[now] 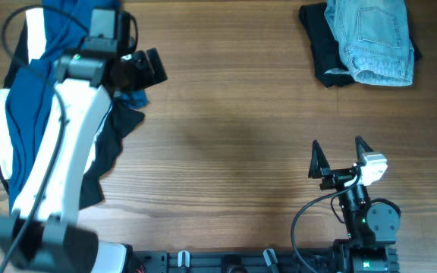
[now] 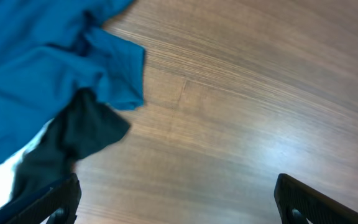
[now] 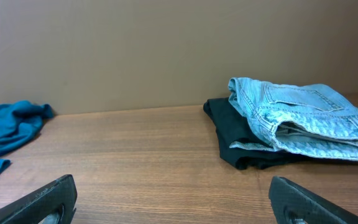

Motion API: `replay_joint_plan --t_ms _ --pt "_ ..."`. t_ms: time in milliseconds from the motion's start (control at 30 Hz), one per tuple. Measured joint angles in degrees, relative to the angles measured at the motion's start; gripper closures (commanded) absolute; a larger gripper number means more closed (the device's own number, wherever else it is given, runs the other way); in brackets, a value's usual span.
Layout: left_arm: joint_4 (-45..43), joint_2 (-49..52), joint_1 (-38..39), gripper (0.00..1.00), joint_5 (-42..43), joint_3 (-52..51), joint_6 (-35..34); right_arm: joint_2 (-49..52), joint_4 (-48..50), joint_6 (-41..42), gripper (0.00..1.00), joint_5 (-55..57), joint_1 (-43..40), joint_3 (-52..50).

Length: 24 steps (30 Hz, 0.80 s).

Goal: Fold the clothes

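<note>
Folded pale denim shorts (image 1: 374, 38) lie on a folded black garment (image 1: 326, 47) at the far right; both show in the right wrist view, shorts (image 3: 303, 118) on the black garment (image 3: 241, 140). A loose pile of deep-blue (image 1: 29, 98), black (image 1: 116, 133) and white (image 1: 4, 129) garments lies at the left. In the left wrist view the deep-blue cloth (image 2: 36, 68) and a black piece (image 2: 79, 134) fill the left. My left gripper (image 1: 149, 67) is open and empty, just right of the pile (image 2: 176, 199). My right gripper (image 1: 338, 155) is open and empty near the front right (image 3: 173, 202).
The wooden table (image 1: 226, 144) stretches bare between the pile and the folded stack. A brown wall (image 3: 166, 43) stands behind the table's far edge. Black mounting hardware (image 1: 241, 262) runs along the front edge.
</note>
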<state>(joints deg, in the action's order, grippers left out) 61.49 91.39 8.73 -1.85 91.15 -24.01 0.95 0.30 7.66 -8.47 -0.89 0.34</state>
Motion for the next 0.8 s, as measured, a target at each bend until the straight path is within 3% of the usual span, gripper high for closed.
replay_joint_plan --t_ms 100,267,367,467,800 --pt "-1.6 -7.6 0.0 0.0 -1.9 -0.7 0.2 0.0 0.0 0.0 0.0 0.0 0.0 0.0" --pt "-15.9 -23.9 -1.7 0.0 -4.5 -11.1 0.6 -0.1 0.0 0.0 0.0 0.0 0.0 0.0" --pt "-25.5 -33.0 -4.4 0.0 -4.2 -22.0 0.7 -0.1 0.0 0.0 0.0 0.0 0.0 0.0" --pt "-39.6 -45.1 -6.8 0.0 -3.4 -39.8 0.8 -0.1 0.0 0.0 0.0 0.0 0.0 0.0" --pt "-64.3 -72.1 -7.0 0.0 -2.6 -73.4 0.8 -0.1 0.0 0.0 0.0 0.0 0.0 0.0"
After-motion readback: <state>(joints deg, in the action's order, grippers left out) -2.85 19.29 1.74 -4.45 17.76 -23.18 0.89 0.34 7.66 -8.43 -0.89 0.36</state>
